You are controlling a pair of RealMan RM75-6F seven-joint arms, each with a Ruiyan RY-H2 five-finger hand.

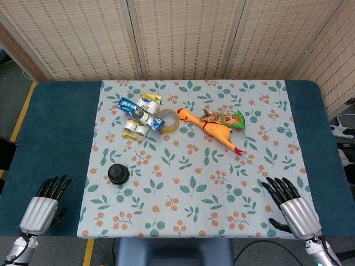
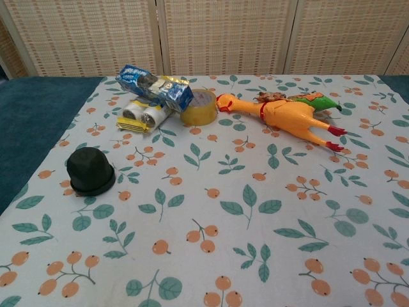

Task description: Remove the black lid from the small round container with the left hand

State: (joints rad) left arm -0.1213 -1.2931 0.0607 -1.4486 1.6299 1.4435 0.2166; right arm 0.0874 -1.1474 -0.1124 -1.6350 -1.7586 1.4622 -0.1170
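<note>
The small round container [image 1: 118, 174], wearing its black lid [image 2: 91, 167], stands alone on the left part of the leaf-and-berry cloth [image 1: 194, 183], well apart from everything else. Behind it, toward the far side, a cluster lies together: a blue foil packet [image 1: 135, 109] across some small bottles [image 1: 136, 129], a roll of tape [image 1: 168, 121] just beside them, then a yellow rubber chicken [image 1: 213, 129] with a green snack bag [image 1: 228, 118] touching its back.

The cloth covers the middle of a dark blue worktop [image 1: 61, 138], leaving bare blue strips on both sides. Woven-panel screens [image 1: 183, 39] close off the far edge. The near half of the cloth is bare around the container.

The left robot hand [image 1: 44, 205] hovers over the blue strip at the near left corner, fingers spread, holding nothing. The right robot hand [image 1: 291, 206] sits at the cloth's near right corner, likewise spread and empty. Both are well apart from the container.
</note>
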